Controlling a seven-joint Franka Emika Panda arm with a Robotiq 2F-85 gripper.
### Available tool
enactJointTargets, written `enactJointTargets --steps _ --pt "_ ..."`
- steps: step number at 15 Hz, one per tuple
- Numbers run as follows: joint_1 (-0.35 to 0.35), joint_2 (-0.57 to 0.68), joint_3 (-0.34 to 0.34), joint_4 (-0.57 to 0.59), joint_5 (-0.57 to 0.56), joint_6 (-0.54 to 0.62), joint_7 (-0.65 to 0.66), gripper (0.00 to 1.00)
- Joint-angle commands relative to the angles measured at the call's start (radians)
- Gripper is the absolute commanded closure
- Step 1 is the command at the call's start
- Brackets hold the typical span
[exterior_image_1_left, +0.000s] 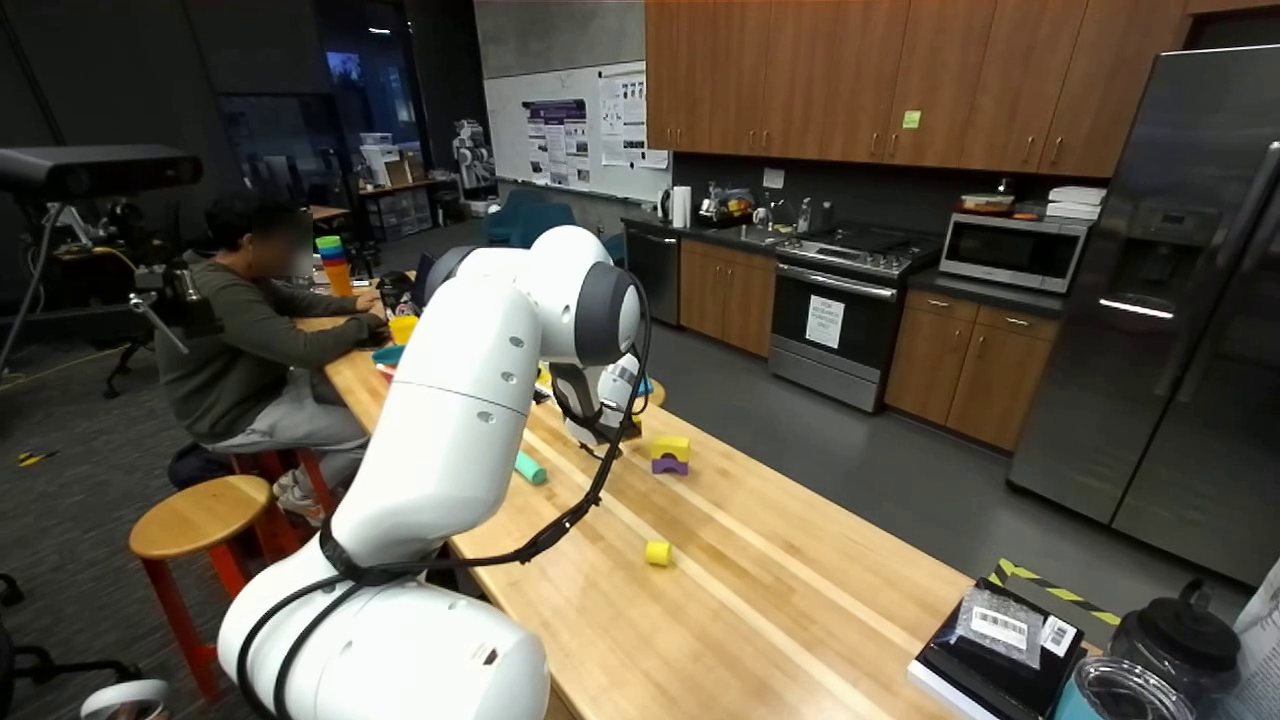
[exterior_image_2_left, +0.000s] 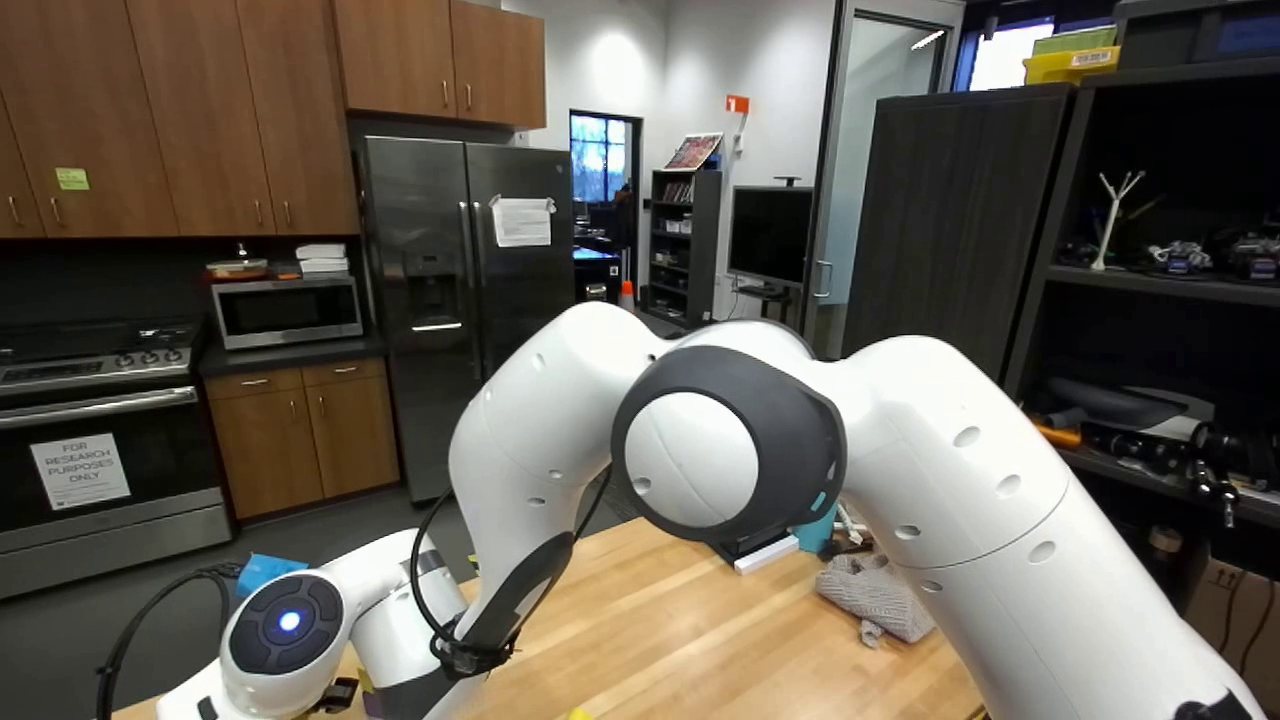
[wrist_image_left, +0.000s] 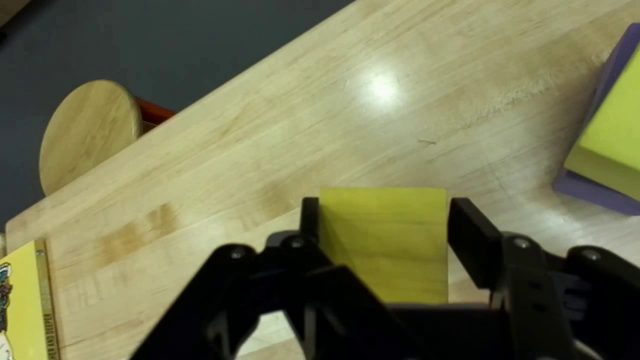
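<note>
While clasping a yellow block by two opposite sides in the partly spread gripper, holds it left of and apart from the stack of yellow and purple blocks in the wrist view, near-square from above with no clear long axis.

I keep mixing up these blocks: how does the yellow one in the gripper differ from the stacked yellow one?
The held yellow block is clamped in the gripper; the stacked yellow block rests on a purple block. In the wrist view the held yellow block looks square-on, the stacked yellow block slantwise. Both are yellow.
</note>
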Motion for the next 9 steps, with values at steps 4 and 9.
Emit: enactJointTargets --steps 4,9 --pt "0.009 -0.099 -0.033 -0.052 -0.089 -0.013 0.097 0.61" --pt "0.006 -0.152 -0.052 -0.09 -0.155 -0.021 0.174 0.61"
